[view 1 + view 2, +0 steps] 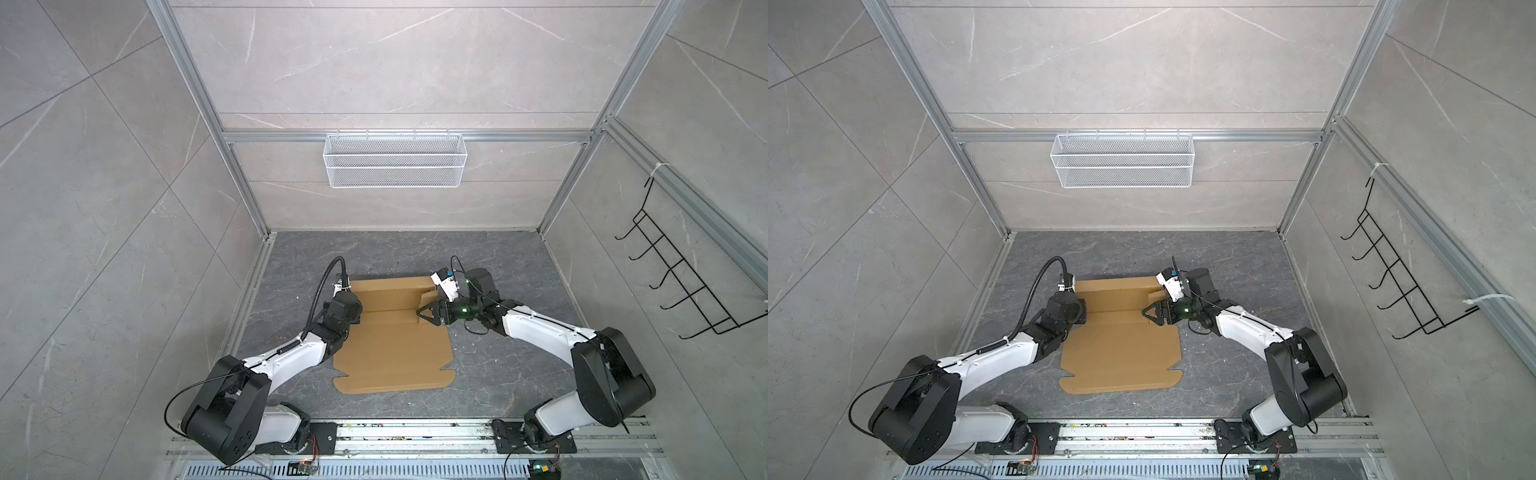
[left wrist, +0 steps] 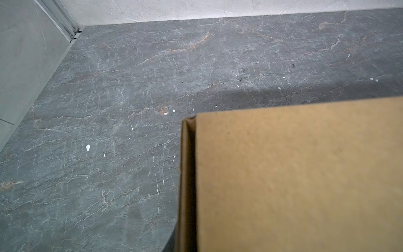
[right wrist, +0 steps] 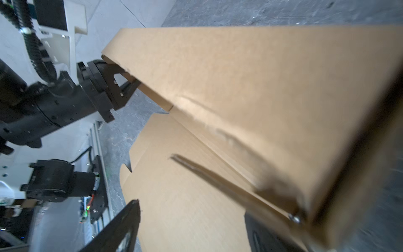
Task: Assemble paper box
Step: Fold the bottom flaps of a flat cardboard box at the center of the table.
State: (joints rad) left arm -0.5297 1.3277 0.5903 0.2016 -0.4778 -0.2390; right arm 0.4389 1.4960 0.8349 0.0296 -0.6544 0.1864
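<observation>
The paper box [image 1: 390,353] [image 1: 1121,353] is a brown cardboard sheet lying on the dark floor, with its far panel [image 1: 390,291] folded up. In the right wrist view my left gripper [image 3: 130,84] is shut on the left end of that raised panel [image 3: 239,76]. In both top views its fingers are hidden under its wrist [image 1: 347,309]. The left wrist view shows the cardboard [image 2: 294,174] close up, with the floor and walls beyond. My right gripper [image 1: 419,314] [image 1: 1145,312] [image 3: 192,218] stands open over the sheet's right side, next to a small side flap [image 1: 428,297]. Nothing is clamped between its fingers.
A white wire mesh basket [image 1: 395,160] hangs on the back wall. A black wire hook rack [image 1: 685,282] hangs on the right wall. Tiled walls enclose the floor on three sides, and an aluminium rail [image 1: 415,432] carrying both arm bases runs along the front.
</observation>
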